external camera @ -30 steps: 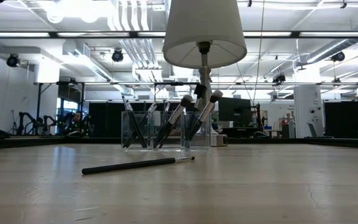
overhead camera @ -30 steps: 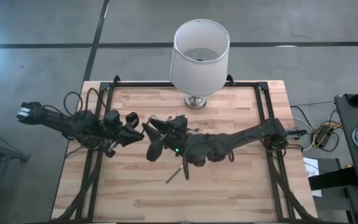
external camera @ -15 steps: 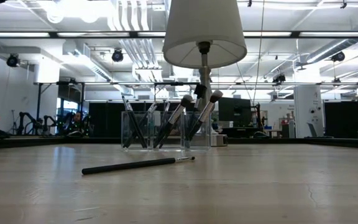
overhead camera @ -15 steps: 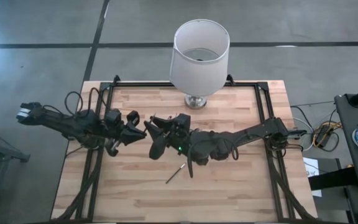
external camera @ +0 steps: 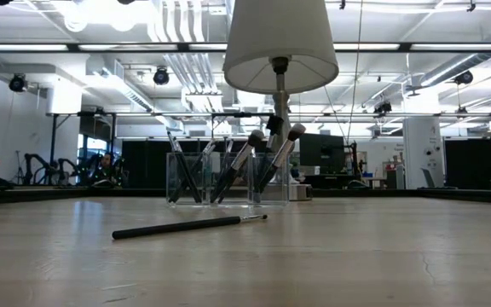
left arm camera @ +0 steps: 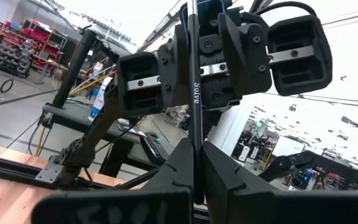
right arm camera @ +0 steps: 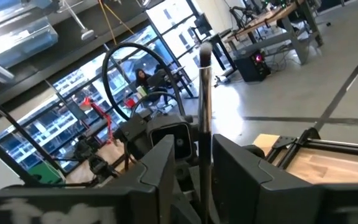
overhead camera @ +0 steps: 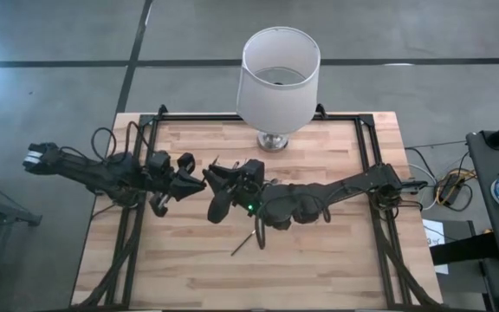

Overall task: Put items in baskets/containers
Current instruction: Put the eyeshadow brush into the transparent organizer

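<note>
A dark stick (left arm camera: 194, 99) is clamped upright in the closed left tool (left arm camera: 194, 163) near the surface's (overhead camera: 319, 260) centre; the right tool's (right arm camera: 191, 163) fingers flank it, contact unclear.

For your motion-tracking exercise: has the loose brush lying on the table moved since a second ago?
No. In the low view, the loose brush lies in the same spot in front of the clear holder, its tip equally near the lamp stem.
</note>
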Available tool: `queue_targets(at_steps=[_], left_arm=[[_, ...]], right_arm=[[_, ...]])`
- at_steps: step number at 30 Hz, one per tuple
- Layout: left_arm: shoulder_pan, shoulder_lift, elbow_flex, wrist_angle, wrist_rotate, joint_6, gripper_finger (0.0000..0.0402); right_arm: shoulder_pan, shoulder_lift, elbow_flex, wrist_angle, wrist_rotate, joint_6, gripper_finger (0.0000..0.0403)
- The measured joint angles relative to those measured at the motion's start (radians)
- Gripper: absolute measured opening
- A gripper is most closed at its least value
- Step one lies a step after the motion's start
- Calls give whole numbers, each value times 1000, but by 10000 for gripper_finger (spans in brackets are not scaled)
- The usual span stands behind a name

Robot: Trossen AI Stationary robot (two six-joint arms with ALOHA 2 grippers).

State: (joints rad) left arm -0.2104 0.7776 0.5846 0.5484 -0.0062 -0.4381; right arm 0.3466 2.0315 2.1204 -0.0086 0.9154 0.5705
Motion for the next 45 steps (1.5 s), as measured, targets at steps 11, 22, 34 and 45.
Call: queue_targets(at_steps=[11,22,34,45], left_arm=[[6,16,0,2,-19,3,13],[6,14,-1,-238,-145,13,83],[-19,-63,-58,-656,-300,-31,162],[-19,-211,-184,-662,-306,-156,163]], right_arm=[[-2,0,0,-19,7,-2,44],[9,1,0,-181,164,-33,17],[32,0,-62,-701,375,378,16],[11,2,-333,-717,337,726,18]])
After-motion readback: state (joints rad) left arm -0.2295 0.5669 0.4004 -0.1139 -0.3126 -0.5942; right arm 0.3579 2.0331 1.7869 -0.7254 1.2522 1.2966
